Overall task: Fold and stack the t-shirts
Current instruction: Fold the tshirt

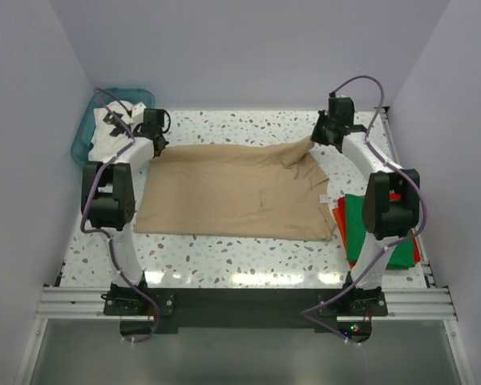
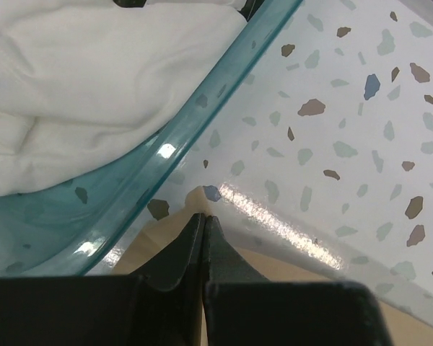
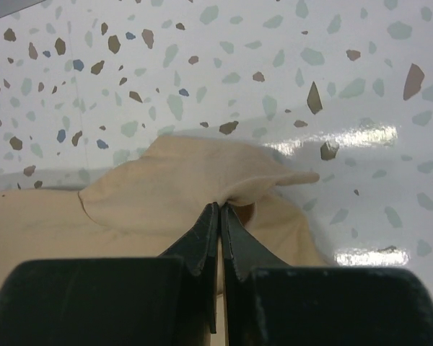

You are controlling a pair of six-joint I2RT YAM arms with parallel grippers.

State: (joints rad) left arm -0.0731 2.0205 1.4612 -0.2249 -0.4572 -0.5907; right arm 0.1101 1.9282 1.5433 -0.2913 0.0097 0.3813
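The tan t-shirt [image 1: 232, 192] lies spread flat across the middle of the table. My left gripper [image 1: 155, 147] is at its far left corner, beside the basket. In the left wrist view my left gripper [image 2: 204, 216] is shut on that corner of the tan t-shirt [image 2: 193, 196]. My right gripper [image 1: 313, 138] holds the far right corner, lifted a little into a peak. The right wrist view shows my right gripper [image 3: 220, 205] shut on a pinch of the tan t-shirt [image 3: 166, 187]. A green t-shirt [image 1: 362, 218] lies on a red-orange t-shirt [image 1: 338, 218] at the right, partly under my right arm.
A teal plastic basket [image 1: 86, 132] stands at the far left corner with a white t-shirt [image 1: 112, 136] in it. Its rim [image 2: 202, 122] passes close to my left fingers, with the white t-shirt [image 2: 94, 72] behind it. White walls enclose the table.
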